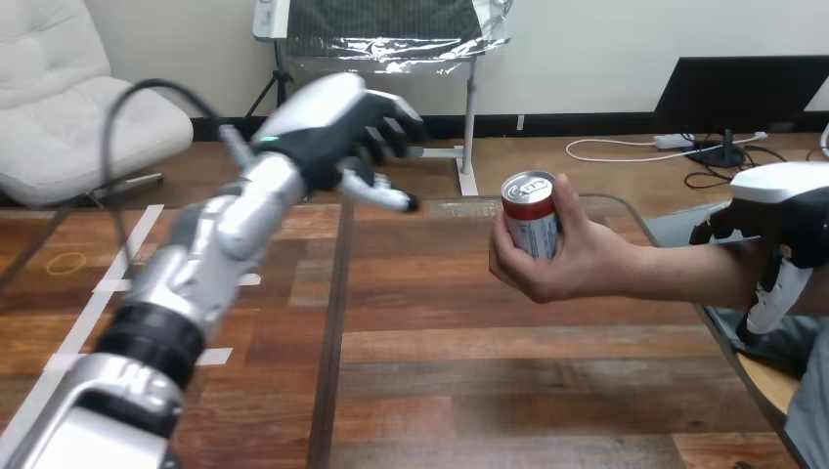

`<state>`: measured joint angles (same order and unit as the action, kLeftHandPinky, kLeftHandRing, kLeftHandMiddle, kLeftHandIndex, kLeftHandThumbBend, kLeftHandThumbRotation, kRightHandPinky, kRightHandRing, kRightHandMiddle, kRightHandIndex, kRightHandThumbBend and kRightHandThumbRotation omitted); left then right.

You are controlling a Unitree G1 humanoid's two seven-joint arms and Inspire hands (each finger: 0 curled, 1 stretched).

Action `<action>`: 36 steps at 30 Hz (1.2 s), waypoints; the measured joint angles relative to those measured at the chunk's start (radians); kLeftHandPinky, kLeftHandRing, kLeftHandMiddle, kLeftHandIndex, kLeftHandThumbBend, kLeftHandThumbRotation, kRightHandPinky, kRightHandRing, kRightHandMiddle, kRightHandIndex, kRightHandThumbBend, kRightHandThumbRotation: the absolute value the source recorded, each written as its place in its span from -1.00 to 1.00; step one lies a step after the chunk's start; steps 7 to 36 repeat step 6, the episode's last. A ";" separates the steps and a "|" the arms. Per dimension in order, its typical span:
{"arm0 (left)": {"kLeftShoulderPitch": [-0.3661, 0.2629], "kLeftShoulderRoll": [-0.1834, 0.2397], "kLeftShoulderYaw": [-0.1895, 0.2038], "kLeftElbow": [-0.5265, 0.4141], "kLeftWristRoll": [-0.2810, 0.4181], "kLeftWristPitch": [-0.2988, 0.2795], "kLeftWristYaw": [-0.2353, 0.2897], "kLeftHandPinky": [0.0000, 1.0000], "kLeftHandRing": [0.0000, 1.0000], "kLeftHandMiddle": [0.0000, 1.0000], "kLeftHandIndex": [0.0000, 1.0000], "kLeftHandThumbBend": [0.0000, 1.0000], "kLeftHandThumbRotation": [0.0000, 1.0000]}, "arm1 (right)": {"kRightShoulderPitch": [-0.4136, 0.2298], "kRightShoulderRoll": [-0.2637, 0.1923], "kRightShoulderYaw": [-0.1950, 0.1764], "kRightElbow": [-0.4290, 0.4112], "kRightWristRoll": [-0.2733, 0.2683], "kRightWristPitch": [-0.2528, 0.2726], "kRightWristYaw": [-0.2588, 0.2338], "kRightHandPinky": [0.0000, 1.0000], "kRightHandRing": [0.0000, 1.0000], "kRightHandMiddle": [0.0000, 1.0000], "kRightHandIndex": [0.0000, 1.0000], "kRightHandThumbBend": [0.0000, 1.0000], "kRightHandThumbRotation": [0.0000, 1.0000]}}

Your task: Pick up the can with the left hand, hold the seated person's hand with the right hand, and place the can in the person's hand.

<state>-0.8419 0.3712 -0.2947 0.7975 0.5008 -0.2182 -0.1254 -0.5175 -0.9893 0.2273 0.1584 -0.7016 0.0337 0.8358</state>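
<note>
Evidently near the end, judging from the head view: can (531,215) upright in the person's hand (567,264) at centre right of the frame, gripped round its lower half, red band and silver top showing above the fingers, raised off the wooden table (440,391). Left hand (332,127) in the upper left-centre, well apart from the can, empty, fingers loosely bent and thumb stuck out, grasping nothing, so released by the look of it. Right hand (787,215) at the right edge, set over the person's forearm (675,274), dark fingers open over the top and thumb reaching down the near side, so held over the forearm rather than clasping it. Pick-up and handover judged done, with the can in the person's grip and not the robot's; left to do, probably only drawing both arms back. By count: one can, one person's hand, two robot hands, one table.
</note>
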 measured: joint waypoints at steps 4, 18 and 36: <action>0.017 0.025 0.019 -0.004 -0.017 -0.003 0.001 0.25 0.30 0.33 0.37 0.34 -0.91 | 0.009 0.000 -0.003 -0.004 0.003 0.001 0.000 0.62 0.75 0.78 0.75 0.57 -0.89; 0.027 0.034 0.029 -0.009 -0.022 -0.003 0.001 0.24 0.29 0.33 0.36 0.35 -0.92 | 0.016 0.000 -0.008 -0.005 0.011 0.001 0.000 0.62 0.76 0.78 0.74 0.56 -0.90; 0.027 0.034 0.029 -0.009 -0.022 -0.003 0.001 0.24 0.29 0.33 0.36 0.35 -0.92 | 0.016 0.000 -0.008 -0.005 0.011 0.001 0.000 0.62 0.76 0.78 0.74 0.56 -0.90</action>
